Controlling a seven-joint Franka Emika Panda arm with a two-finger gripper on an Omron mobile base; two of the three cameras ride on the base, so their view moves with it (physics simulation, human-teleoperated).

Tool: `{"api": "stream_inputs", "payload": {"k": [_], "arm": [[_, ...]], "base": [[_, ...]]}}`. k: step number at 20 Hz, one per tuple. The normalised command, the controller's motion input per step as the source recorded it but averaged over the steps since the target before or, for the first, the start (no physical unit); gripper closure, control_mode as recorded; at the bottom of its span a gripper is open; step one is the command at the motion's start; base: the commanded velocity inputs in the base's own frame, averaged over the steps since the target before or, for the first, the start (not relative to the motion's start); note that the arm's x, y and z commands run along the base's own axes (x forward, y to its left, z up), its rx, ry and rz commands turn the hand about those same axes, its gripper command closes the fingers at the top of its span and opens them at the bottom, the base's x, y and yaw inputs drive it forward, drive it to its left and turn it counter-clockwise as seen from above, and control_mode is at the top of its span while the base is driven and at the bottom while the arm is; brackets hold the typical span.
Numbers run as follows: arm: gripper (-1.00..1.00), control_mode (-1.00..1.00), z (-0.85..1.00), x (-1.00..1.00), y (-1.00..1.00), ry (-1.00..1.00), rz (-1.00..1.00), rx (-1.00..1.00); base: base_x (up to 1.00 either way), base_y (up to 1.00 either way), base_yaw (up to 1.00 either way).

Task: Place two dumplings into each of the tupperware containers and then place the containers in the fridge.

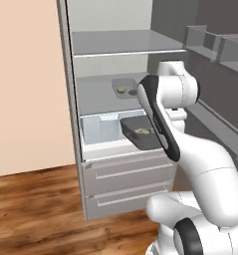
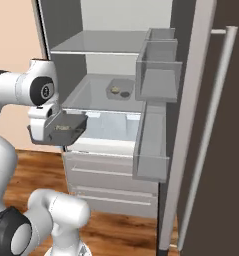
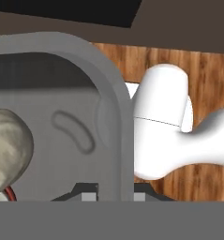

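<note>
Holding a grey tub [image 1: 142, 132] by its rim, I stand before the open fridge [image 1: 75, 99] with my jaws [image 3: 114, 196] closed on the tub's wall. The tub hangs in the air in front of the pale drawers, below the level of the middle shelf [image 2: 91, 95], not yet resting on anything. Inside it, in the left base view, I can make out pale lumps that look like dumplings [image 1: 142, 131]; my hand view shows one beige dumpling [image 3: 8, 150] lying against the tub floor, close to my fingers.

A second grey tub [image 1: 124, 88] already sits on the middle shelf, well back inside the fridge. It holds two small dumplings, one tan and one dark grey, lying just beside each other.

Judging from this, the filling looks finished and one tub is put away. What remains is to carry the tub I hold onto a shelf and let go of it.

Counting what I can see: two tubs, one on the shelf and one in my grip. Two dumplings in the shelved tub. In the held tub I count at least one for certain, likely two, but they are too small and blurred to separate. One fridge, its door [image 2: 201, 125] swung wide, with grey bins [image 2: 158, 75] on the inside.
</note>
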Motion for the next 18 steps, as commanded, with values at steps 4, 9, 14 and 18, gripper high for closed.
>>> {"api": "stream_inputs", "payload": {"k": [4,9,14,18], "arm": [[1.0,1.0,0.0,0.0,0.0,0.0,0.0,0.0],[1.0,1.0,0.0,0.0,0.0,0.0,0.0,0.0],[1.0,1.0,0.0,0.0,0.0,0.0,0.0,0.0],[1.0,1.0,0.0,0.0,0.0,0.0,0.0,0.0]], "base": [[0.96,-0.31,0.0],[0.74,-0.02,0.09],[0.6,-0.32,0.06],[0.43,-0.21,0.05]]}}
